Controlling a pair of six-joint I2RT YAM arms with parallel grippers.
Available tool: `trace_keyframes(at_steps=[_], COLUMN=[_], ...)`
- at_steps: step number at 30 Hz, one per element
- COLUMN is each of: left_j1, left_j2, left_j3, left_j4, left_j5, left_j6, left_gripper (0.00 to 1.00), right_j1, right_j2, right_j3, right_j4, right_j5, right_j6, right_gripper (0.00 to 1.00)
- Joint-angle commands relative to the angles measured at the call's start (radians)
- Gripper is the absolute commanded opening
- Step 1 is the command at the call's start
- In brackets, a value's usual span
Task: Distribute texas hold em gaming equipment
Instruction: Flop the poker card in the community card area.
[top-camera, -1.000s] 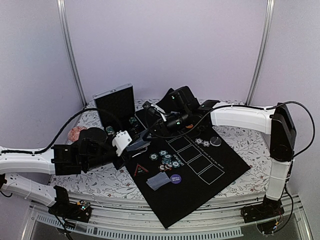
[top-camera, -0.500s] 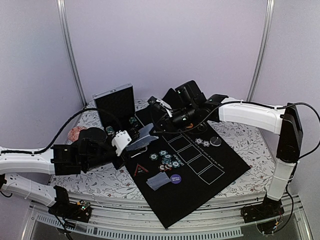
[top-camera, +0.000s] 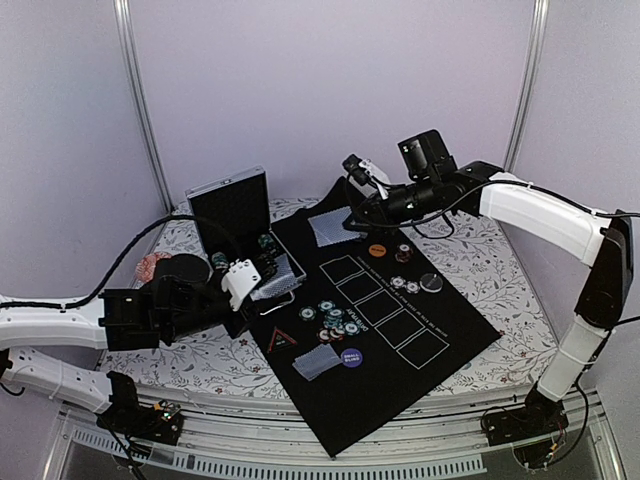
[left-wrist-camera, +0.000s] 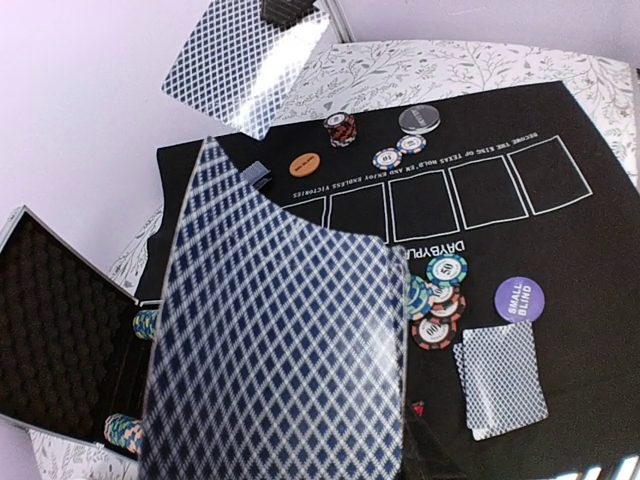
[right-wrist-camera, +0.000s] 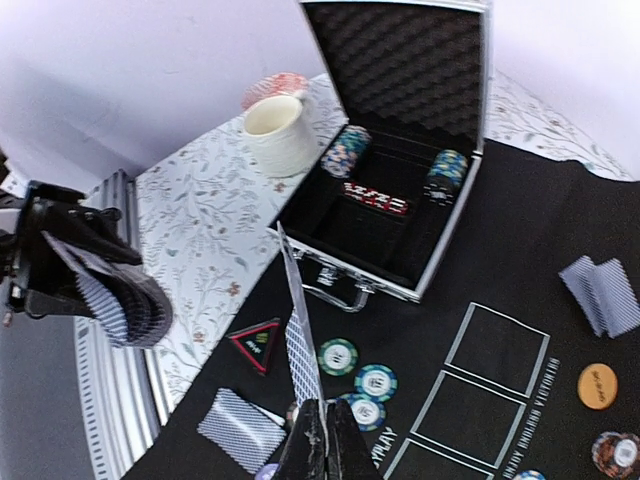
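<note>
Right wrist: right gripper (right-wrist-camera: 322, 447) pinches card (right-wrist-camera: 300, 355) by edge; we judge it light, floppy, slick. Left gripper (top-camera: 258, 290) clamps deck (left-wrist-camera: 280, 330).

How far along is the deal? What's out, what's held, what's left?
Done: near cards, purple button, triangle and near chips are out; so are far cards, orange button and far chips. In hand: the right pincer holds one card aloft, the left pincer the deck. Left: the mat's five rectangles are bare, and spare chips sit in the case.
</note>
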Motion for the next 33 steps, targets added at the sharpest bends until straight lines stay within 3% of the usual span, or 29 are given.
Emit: trace_keyframes(at_steps=[1, 8, 12, 18, 26, 33], left_j1=[-0.009, -0.010, -0.010, -0.011, -0.011, -0.012], left_j2=[-0.026, -0.040, -0.050, -0.069, -0.076, -0.084], left_j3=[-0.011, -0.012, -0.017, -0.025, -0.032, -0.031], left_j4=[0.031, 0.019, 0.012, 0.001, 0.003, 0.002], left_j5=[-0.008, -0.013, -0.014, -0.018, -0.017, -0.016], left_j6=[-0.010, -0.025, -0.030, -0.037, -0.038, -0.038], left_gripper=[0.38, 0.38, 0.38, 0.38, 0.38, 0.38], right_j1=[-0.044, -0.056, -0.056, -0.050, 0.036, 0.061], right_j2=[0.037, 0.306, 0.430, 0.569, 0.738, 0.826], right_j3=[0.050, 0.302, 0.409, 0.492, 0.549, 0.623], right_j4=[-0.090, -0.247, -0.253, -0.259, -0.290, -0.351], right_j5=[0.212, 0.627, 0.849, 1.051, 1.086, 0.939], right_j6=[-0.038, -0.016, -0.007, -0.014, -0.033, -0.001], right_gripper=[0.02, 0.02, 0.02, 0.02, 0.02, 0.02])
